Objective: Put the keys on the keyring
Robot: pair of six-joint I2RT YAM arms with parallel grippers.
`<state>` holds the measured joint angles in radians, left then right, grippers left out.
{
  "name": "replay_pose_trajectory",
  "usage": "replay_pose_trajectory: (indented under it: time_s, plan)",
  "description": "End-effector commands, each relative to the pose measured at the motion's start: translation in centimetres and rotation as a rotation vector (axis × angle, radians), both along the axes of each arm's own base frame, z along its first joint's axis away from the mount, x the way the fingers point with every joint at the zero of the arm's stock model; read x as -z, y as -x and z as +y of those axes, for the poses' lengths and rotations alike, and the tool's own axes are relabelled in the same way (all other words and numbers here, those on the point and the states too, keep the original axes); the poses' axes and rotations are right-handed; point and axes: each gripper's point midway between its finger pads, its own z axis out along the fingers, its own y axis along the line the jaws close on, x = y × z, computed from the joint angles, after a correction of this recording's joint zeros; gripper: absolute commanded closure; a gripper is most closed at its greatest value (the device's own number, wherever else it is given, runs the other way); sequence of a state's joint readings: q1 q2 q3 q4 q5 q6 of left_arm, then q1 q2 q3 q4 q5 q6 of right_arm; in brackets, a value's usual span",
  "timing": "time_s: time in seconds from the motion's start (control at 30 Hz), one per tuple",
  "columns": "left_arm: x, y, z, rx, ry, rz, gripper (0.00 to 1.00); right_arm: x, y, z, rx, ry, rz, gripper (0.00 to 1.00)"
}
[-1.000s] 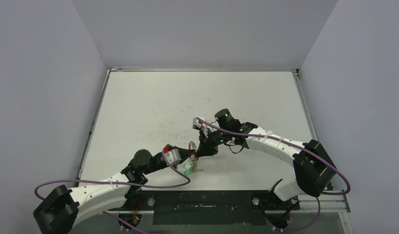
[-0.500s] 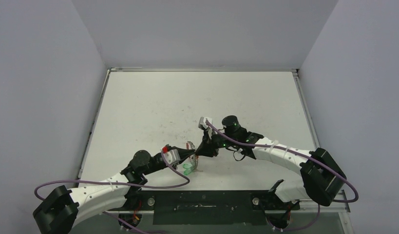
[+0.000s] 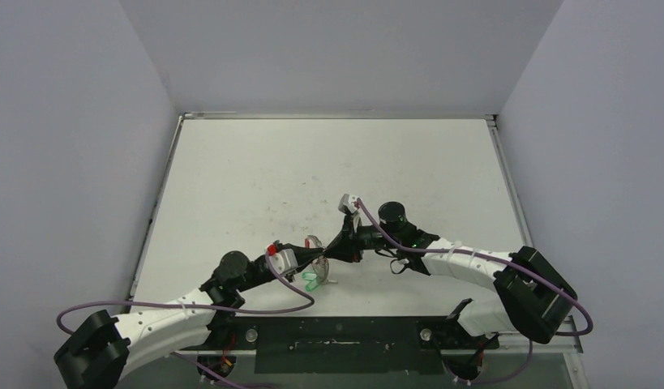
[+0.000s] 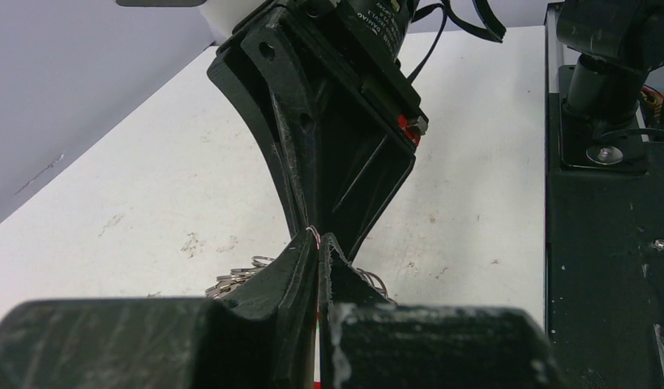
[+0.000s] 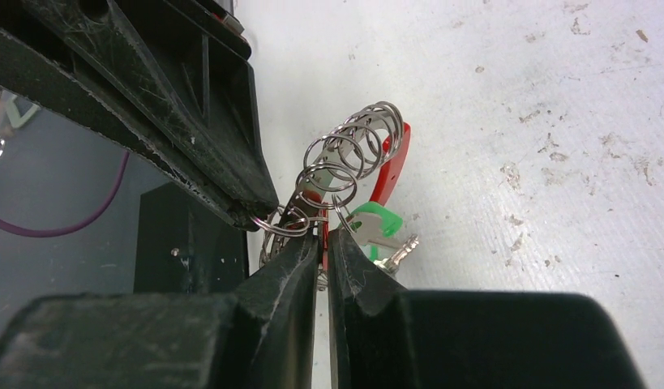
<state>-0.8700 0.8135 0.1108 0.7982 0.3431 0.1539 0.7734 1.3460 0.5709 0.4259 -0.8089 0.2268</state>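
One green key (image 5: 375, 225) seemingly hangs on the keyring (image 5: 391, 166) pinched by right fingers (image 5: 281, 275).

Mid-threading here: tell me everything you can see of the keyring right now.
The keyring is a band of thin silvery wire loops that overlap like a coil, with a glossy red, plastic-looking piece beside it. It is held on edge over the white table, between both arms. The right gripper pinches it near its middle, red showing between its jaws; the shut left gripper meets one loop with its tip. A green-tagged key hangs against it.
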Motion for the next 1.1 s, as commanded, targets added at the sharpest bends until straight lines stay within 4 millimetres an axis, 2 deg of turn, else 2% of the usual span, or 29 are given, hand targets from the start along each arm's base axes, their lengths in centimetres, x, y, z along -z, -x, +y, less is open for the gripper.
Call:
replay_pose_trajectory:
  time_s: [0.0, 0.1, 0.23, 0.43, 0.5, 0.57, 0.63, 0.8, 1.07]
  plan:
    - [-2.6, 0.0, 0.1, -0.007, 0.086, -0.042, 1.0, -4.7, -0.4, 0.9, 0.015, -0.173, -0.09, 0.95]
    - [-2.5, -0.1, 0.2, -0.019, 0.084, -0.038, 1.0, -5.1, 0.4, 0.9, -0.021, -0.193, -0.086, 0.99]
    - [-2.4, -0.3, 0.4, -0.031, 0.082, -0.036, 1.0, -4.7, 1.8, 1.2, -0.103, -0.188, -0.031, 1.0]
    - [-2.5, -0.2, 0.5, -0.035, 0.091, -0.032, 1.0, -3.8, 1.8, 0.9, -0.1, -0.127, -0.036, 1.0]
    - [-2.4, -0.1, 0.5, -0.034, 0.093, -0.028, 1.0, -3.8, 1.3, 0.4, -0.069, -0.094, -0.069, 0.88]
    - [-2.3, 0.0, 0.6, -0.031, 0.093, -0.026, 1.0, -4.1, 0.8, -0.1, -0.043, -0.064, -0.121, 0.71]
    - [-2.4, 0.1, 0.6, -0.025, 0.096, -0.028, 1.0, -4.7, 0.5, -0.7, -0.025, -0.041, -0.18, 0.6]
    - [-2.3, 0.6, 0.6, -0.006, 0.098, -0.03, 1.0, -5.6, -0.2, -1.9, -0.02, 0.004, -0.301, 0.52]
    - [-2.5, 1.1, 0.5, 0.024, 0.105, -0.037, 1.0, -5.6, 0.2, -2.3, -0.13, 0.009, -0.489, 0.52]
